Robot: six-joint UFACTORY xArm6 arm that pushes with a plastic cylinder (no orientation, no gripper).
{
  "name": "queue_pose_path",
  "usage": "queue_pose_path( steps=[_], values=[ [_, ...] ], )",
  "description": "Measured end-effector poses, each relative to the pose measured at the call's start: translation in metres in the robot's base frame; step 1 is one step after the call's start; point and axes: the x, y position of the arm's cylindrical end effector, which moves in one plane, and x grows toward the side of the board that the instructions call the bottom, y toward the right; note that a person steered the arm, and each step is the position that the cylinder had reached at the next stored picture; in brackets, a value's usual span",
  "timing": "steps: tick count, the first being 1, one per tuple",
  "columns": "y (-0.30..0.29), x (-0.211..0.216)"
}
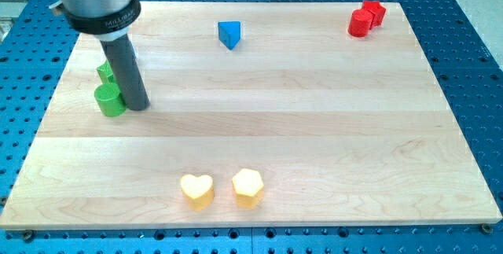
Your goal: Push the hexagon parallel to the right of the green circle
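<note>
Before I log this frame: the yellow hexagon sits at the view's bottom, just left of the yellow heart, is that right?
Not quite: the camera view shows the yellow hexagon at the view's bottom, just right of the yellow heart, not left of it.

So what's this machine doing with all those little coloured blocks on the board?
A robot arm slides small blocks across a wooden board with a dark rod. Its job is to push the yellow hexagon block level with, and to the right of, the green circle block. Right now my tip sits against the green circle's right side, at the view's left. The hexagon lies far off near the view's bottom, beside a yellow heart block, untouched.
</note>
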Motion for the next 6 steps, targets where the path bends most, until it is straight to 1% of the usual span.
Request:
queue_pose_path(
  steps=[1,2,3,4,5,6],
  values=[
    [0.000,0.028],
    [0.080,0.049],
    [0.205,0.048],
    [0.293,0.086],
    [0.259,0.163],
    [0.218,0.166]
  ],
)
